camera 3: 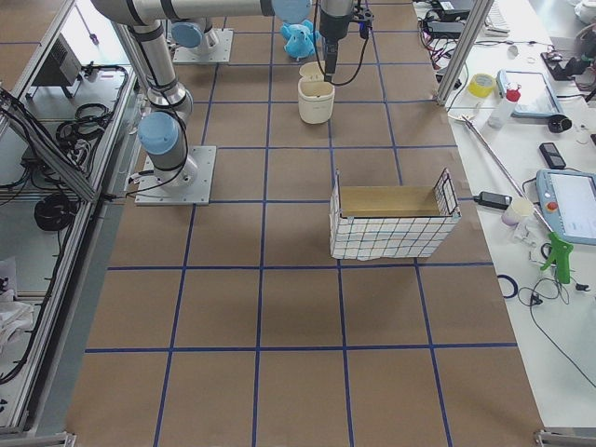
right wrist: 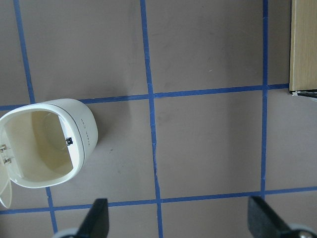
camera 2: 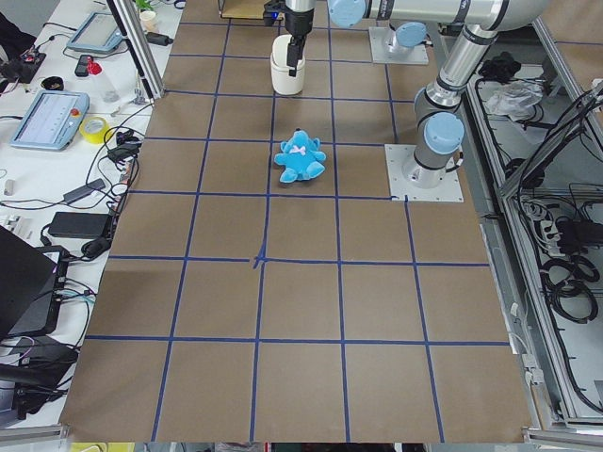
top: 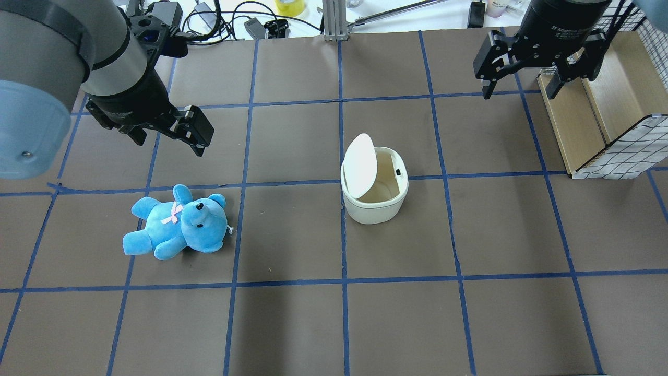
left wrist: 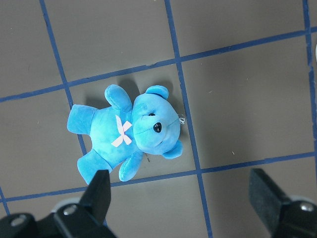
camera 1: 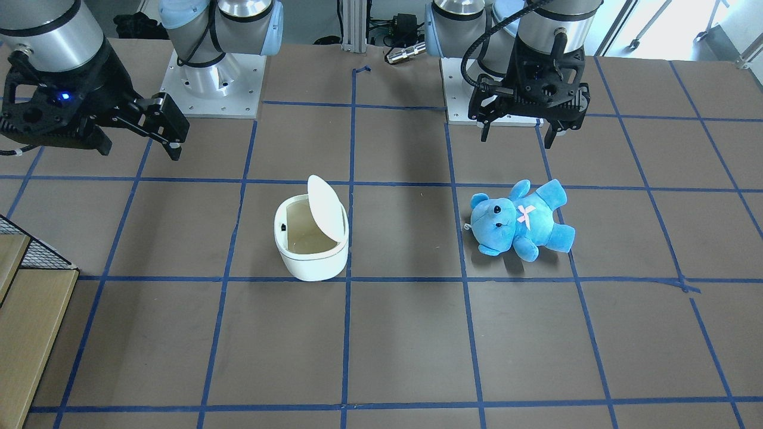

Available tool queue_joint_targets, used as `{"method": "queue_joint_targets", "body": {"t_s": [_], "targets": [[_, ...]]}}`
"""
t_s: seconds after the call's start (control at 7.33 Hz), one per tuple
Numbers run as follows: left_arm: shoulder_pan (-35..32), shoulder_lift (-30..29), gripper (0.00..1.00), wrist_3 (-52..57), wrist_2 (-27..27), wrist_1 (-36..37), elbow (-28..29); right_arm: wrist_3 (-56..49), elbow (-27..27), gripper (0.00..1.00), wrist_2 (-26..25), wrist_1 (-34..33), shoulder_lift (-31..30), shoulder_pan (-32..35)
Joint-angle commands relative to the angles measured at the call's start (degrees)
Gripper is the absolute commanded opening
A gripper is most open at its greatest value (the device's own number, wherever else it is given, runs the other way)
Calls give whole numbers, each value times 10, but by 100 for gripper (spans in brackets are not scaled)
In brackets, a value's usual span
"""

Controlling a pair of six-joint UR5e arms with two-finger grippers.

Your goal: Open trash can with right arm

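Viewed from over the robot's shoulders, from left to right.

Left hand (top: 167, 134): it hangs above the desk (top: 292, 318), its fingers spread wide with nothing between them. It touches no object.

Blue plush bear (top: 177, 223): it lies on its back on the desk, face up, with a pink bow on its chest. It is below and just forward of the left hand, and not in contact with it.

Trash can (top: 373, 208): it stands upright near the middle of the desk, just beside a crossing of the blue tape lines (top: 342, 250). It is well apart from the bear. Its lid (top: 360, 165) is raised and tilted up on the side facing the bear. The tan inside is exposed and holds nothing visible. A small dark catch shows on the inner wall opposite the lid.

Right hand (top: 520, 92): it hangs above the desk with its fingers apart and grips nothing. It is well apart from the trash can, beyond it and to the right.

Wooden crate (top: 600, 104): it has wire-mesh sides and sits on the right side of the desk, just beside the right hand.
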Motion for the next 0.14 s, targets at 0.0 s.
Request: {"method": "queue_joint_targets", "body": {"t_s": [0.0], "targets": [[0, 0, 100, 0, 0, 0, 0, 0, 0, 100, 0, 0, 0, 0]]}}
